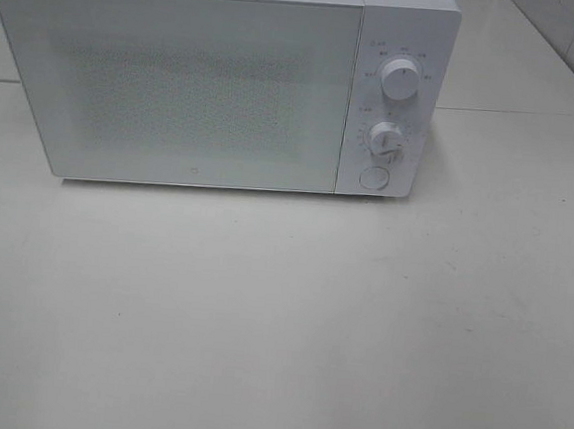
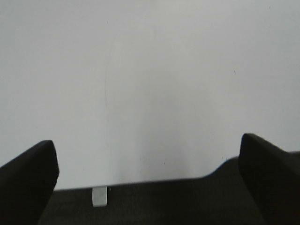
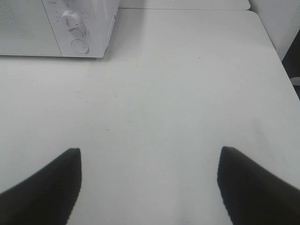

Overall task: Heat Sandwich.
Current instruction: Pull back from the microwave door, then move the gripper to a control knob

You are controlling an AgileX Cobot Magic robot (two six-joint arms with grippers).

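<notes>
Although the sandwich is the item of interest, it shows in none of the three views, so its position cannot be told. The only container present is the white microwave [image 1: 218, 80]. Its door [image 1: 178, 87] is shut, and the speckled panel cannot be seen through, so its contents are unknown.

Control strip to the right of the door, top to bottom: upper dial [image 1: 400, 80], lower dial [image 1: 383, 140], round button [image 1: 373, 178].

The microwave stands at the back of the pale table [image 1: 278, 323].

Right gripper [image 3: 150, 153]: dark fingers [image 3: 42, 192] spread wide, only bare table between them. It is well apart from the microwave, whose control-strip corner shows at the far edge of that wrist view.

Left gripper [image 2: 147, 145]: fingers [image 2: 28, 183] spread wide, gripping nothing. It faces a plain pale surface above a dark band. A small pale tab [image 2: 99, 196] sits on that band; what it is cannot be told.
</notes>
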